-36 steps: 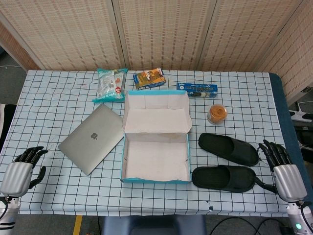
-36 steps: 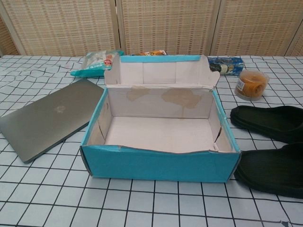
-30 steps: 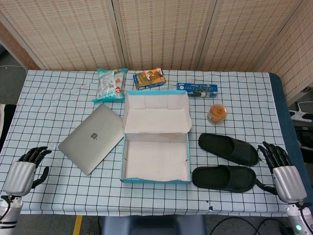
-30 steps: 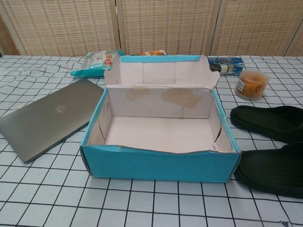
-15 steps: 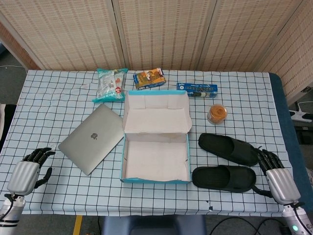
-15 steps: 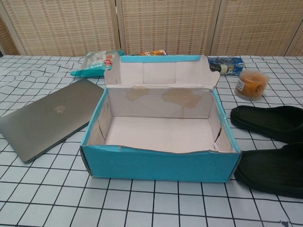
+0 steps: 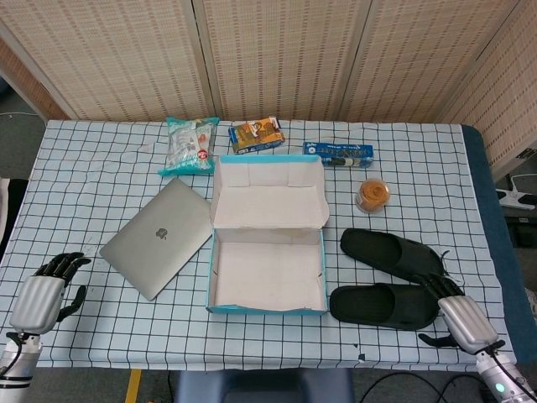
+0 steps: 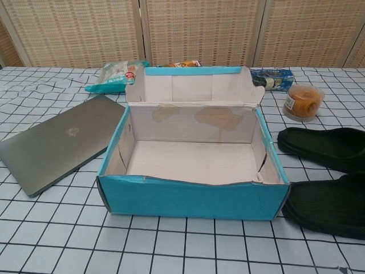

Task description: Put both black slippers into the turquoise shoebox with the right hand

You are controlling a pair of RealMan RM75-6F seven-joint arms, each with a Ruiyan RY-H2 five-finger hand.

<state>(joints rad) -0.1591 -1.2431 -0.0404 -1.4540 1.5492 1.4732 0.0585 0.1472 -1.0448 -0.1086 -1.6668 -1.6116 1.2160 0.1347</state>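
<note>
Two black slippers lie on the checked cloth right of the turquoise shoebox [image 7: 267, 309] [image 8: 188, 197], whose lid stands open and whose inside holds nothing. The far slipper [image 7: 390, 254] [image 8: 325, 147] sits behind the near slipper [image 7: 382, 305] [image 8: 328, 205]. My right hand [image 7: 457, 317] hangs at the table's front right, fingers apart, its fingertips just at the near slipper's right end; contact is unclear. My left hand [image 7: 40, 298] stays at the front left edge, fingers loosely apart, holding nothing. Neither hand shows in the chest view.
A closed silver laptop [image 7: 158, 236] [image 8: 57, 141] lies left of the box. Behind the box are a snack bag [image 7: 190, 144], an orange-blue carton [image 7: 256, 134], a blue packet [image 7: 337, 153] and a small tub of orange snacks [image 7: 372, 195] [image 8: 303, 101].
My right hand has moved down and left, from beside the far slipper's right end to the near slipper's right end. The left hand shifted only slightly. Slippers and box have not moved.
</note>
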